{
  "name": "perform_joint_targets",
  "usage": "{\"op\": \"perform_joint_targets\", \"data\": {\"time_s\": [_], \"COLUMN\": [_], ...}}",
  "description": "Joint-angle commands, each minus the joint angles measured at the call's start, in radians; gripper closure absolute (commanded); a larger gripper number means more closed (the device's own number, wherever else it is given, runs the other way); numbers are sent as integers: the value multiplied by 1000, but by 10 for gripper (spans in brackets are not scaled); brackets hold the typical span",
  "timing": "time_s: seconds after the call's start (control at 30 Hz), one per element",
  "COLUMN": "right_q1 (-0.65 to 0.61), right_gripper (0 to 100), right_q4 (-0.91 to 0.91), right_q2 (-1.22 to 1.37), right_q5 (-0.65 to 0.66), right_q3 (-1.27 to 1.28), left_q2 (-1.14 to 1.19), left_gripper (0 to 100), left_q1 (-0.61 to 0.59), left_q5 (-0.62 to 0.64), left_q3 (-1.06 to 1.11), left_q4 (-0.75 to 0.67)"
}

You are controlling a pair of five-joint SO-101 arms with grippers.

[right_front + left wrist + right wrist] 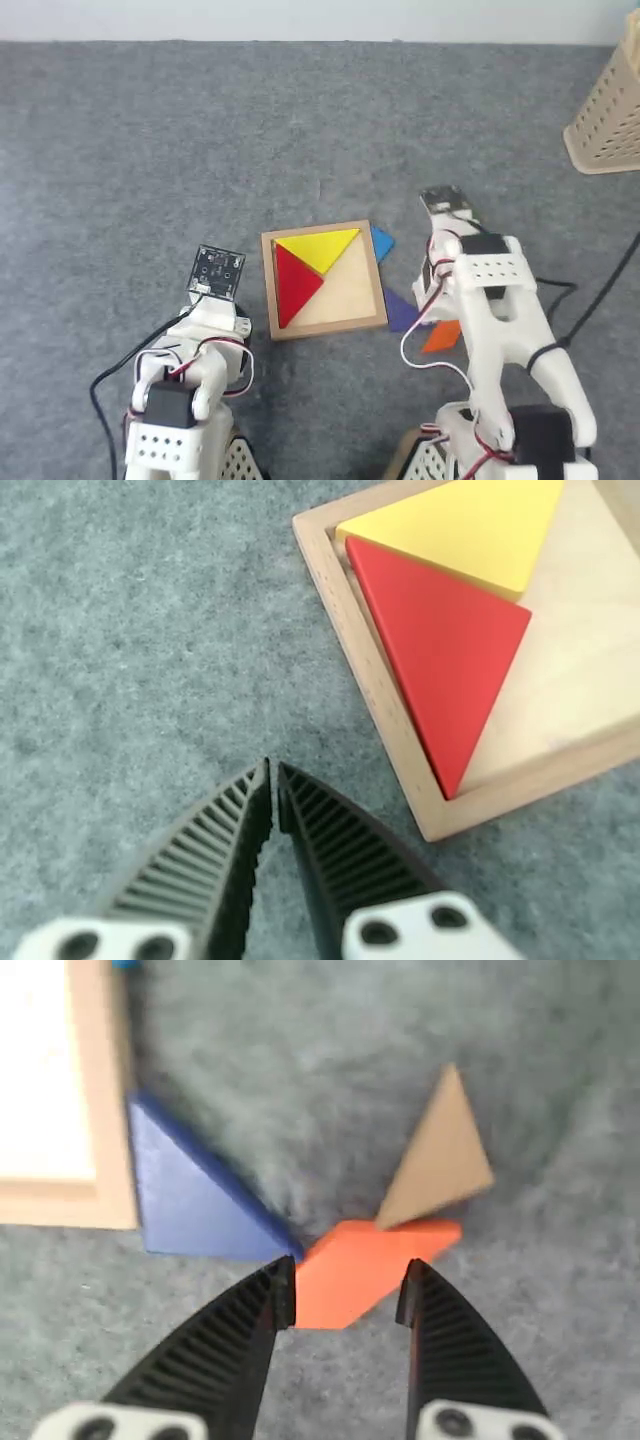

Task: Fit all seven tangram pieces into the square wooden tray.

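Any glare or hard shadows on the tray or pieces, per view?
High view: soft, even light, no glare on the tray. Left wrist view: yellow triangle and red triangle evenly lit, only a thin shadow line along the tray wall. Right wrist view: the tray floor washes out near white; orange piece and tan triangle cast only soft shadows on the mat.

No text, number, label or sign can be read. The dark circuit board [218, 272], just left of the wooden tray [330, 326], carries tiny pale marks, too small to make out.
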Motion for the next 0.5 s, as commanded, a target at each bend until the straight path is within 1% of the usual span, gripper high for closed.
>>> {"op": "perform_joint_targets", "data": {"time_s": [0.0,0.2,0.47], "right_q1": [21,19,18], "right_gripper": [820,821,819], "right_q4": [-19,-145,-188], "right_q2": [-51,-51,-51], "right_q5": [-51,-103,-110], "right_q3": [38,129,138], "left_q2": [-20,-20,-20], "left_gripper": [988,988,988], "left_q1": [0,0,0], "left_q5": [6,6,6], "left_q3": [-19,-19,-19], "left_q4": [6,6,6]}}
